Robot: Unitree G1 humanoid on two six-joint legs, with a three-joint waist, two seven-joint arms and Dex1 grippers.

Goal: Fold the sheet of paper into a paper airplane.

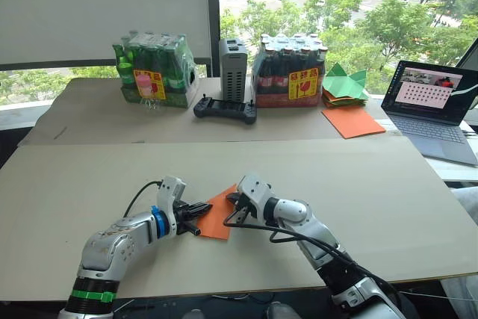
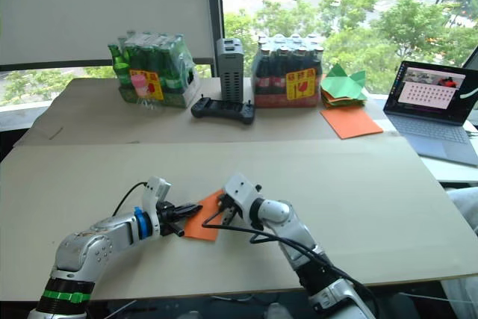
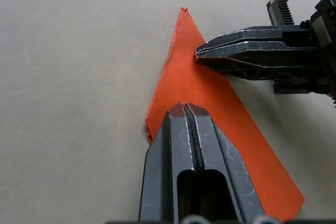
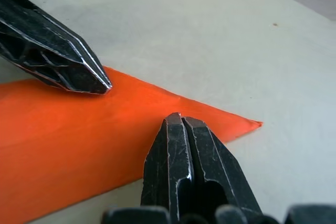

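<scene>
Left eye view: a broad beige tabletop (image 1: pixel 388 199) stretches across the room beneath a sunlit window. Along the far edge stand a shrink-wrapped pack of green bottles (image 1: pixel 153 69), a grey upright box (image 1: pixel 232 69), a pack of dark bottles (image 1: pixel 290 72) and an open laptop (image 1: pixel 437 102) at the robot's right. A black handheld controller (image 1: pixel 225 110) lies in front of the grey box. A stack of green paper shapes (image 1: pixel 344 84) rests beside the dark bottles, with a smooth orange sheet (image 1: pixel 352 120) just in front of it.

Near the front edge, the sheet of paper (image 1: pixel 216 216), folded to a long orange wedge, lies flat on the table between both arms. The left gripper (image 1: pixel 196 210) presses down on one long edge, its fingers (image 3: pixel 184 140) closed together, tips resting on the paper. The right gripper (image 1: pixel 233 201), fingers (image 4: pixel 181 145) likewise together, bears on the wedge closer to its pointed end. The two sets of tips sit near each other, not touching.
</scene>
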